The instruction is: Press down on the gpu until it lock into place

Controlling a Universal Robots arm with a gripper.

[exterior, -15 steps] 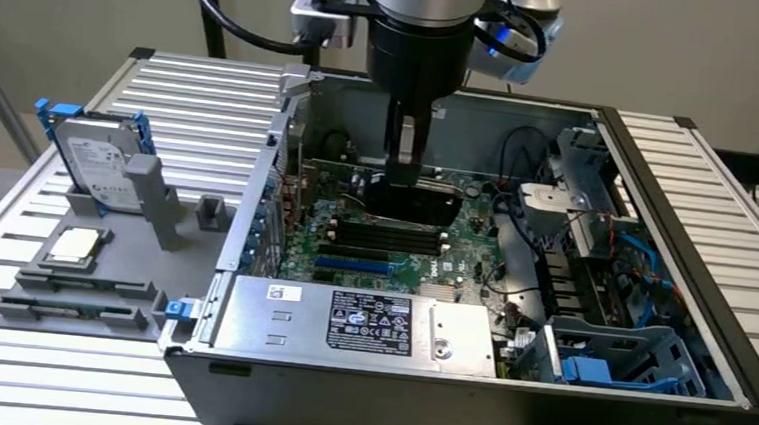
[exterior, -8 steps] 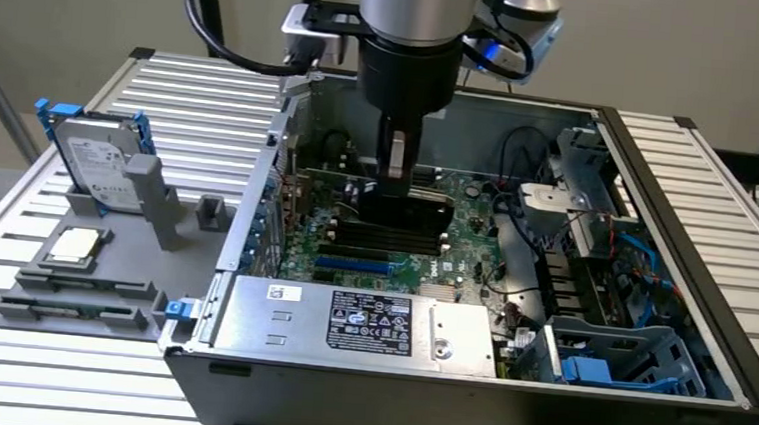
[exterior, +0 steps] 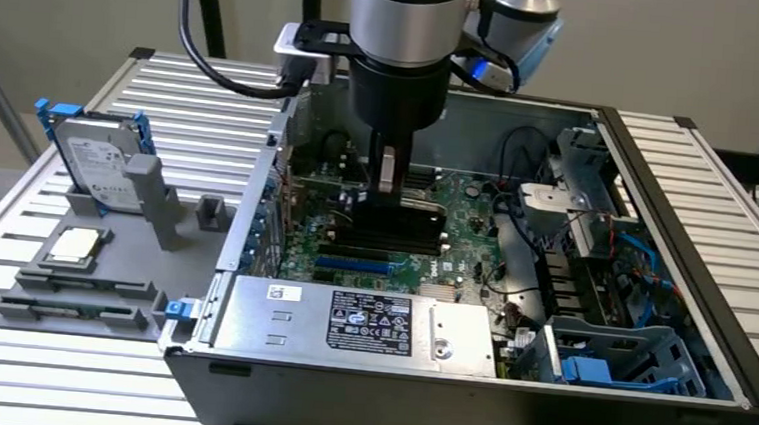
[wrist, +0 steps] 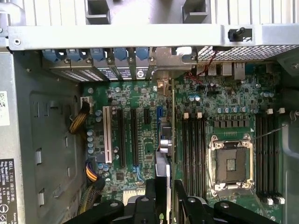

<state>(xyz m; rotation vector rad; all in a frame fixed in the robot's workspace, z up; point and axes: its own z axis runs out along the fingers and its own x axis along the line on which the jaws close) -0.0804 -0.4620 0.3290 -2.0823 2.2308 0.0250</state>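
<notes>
A: Where is the gripper (exterior: 387,199)?

B: Down inside the open computer case (exterior: 473,410). It hangs straight from the arm (exterior: 406,34) over the green main board (exterior: 474,204), towards the far side of the case and a little to the exterior view's left of the middle.

A: And the graphics card (exterior: 413,225)?

B: Directly under the gripper. It stands on its edge on the main board, and its black cover shows just below the gripper. In the wrist view the graphics card (wrist: 163,165) runs as a thin strip from the case's back wall to the gripper (wrist: 166,186), alongside the long black slots.

A: Is the gripper holding it?

B: Its two fingers (wrist: 150,193) stand apart, one on each side of the card's upper edge, with the card in the gap. I cannot tell whether they touch it, or whether the card sits fully down in its slot.

A: What else is in the case?

B: A silver power supply (exterior: 359,321) lies along the near wall. A grey plastic cage (exterior: 609,364) fills the near corner on the exterior view's right. An empty processor socket (wrist: 232,161) sits on the main board, with black slots between it and the card.

A: And outside the case?

B: The case lies on a slatted metal table (exterior: 718,166). On the exterior view's left a hard drive (exterior: 96,158) stands upright in a grey holder (exterior: 153,197). Nearer than that, a square chip (exterior: 74,243) lies flat.
</notes>
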